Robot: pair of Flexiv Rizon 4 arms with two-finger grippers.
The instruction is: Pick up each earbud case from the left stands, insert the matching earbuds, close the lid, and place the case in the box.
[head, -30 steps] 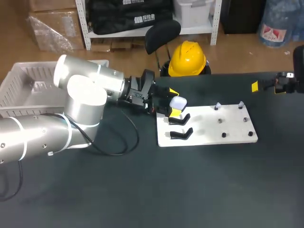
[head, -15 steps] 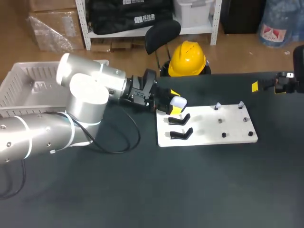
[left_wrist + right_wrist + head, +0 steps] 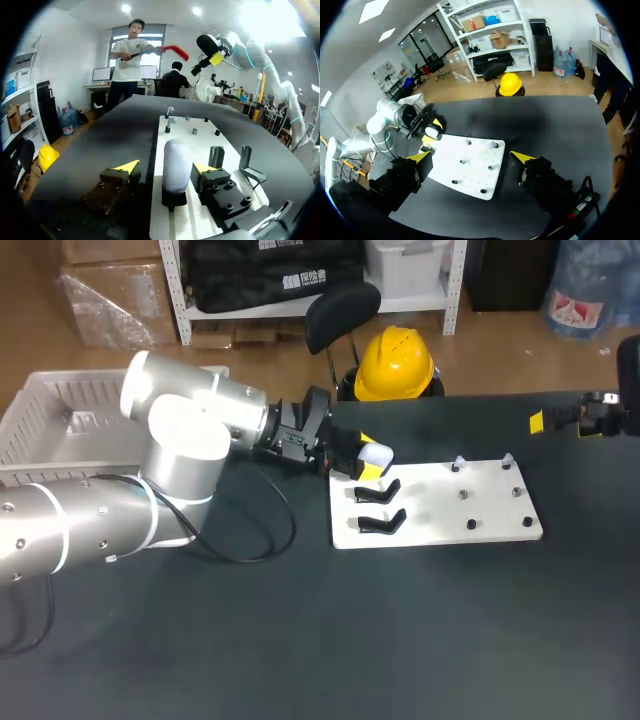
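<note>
Earbud case (image 3: 376, 453) sits upright on its stand (image 3: 175, 201) at the left end of the white board (image 3: 480, 515), just above frame centre. Left jaws straddle it, open, not pinching yet. Right jaws open, empty, upper right. Looks light, hard, slippery: I'd squeeze mid-body, gently.

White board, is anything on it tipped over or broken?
Nothing stands out. The white earbud case stands upright on its stand, between the left claw's open fingers, and the white board lies flat.
</note>
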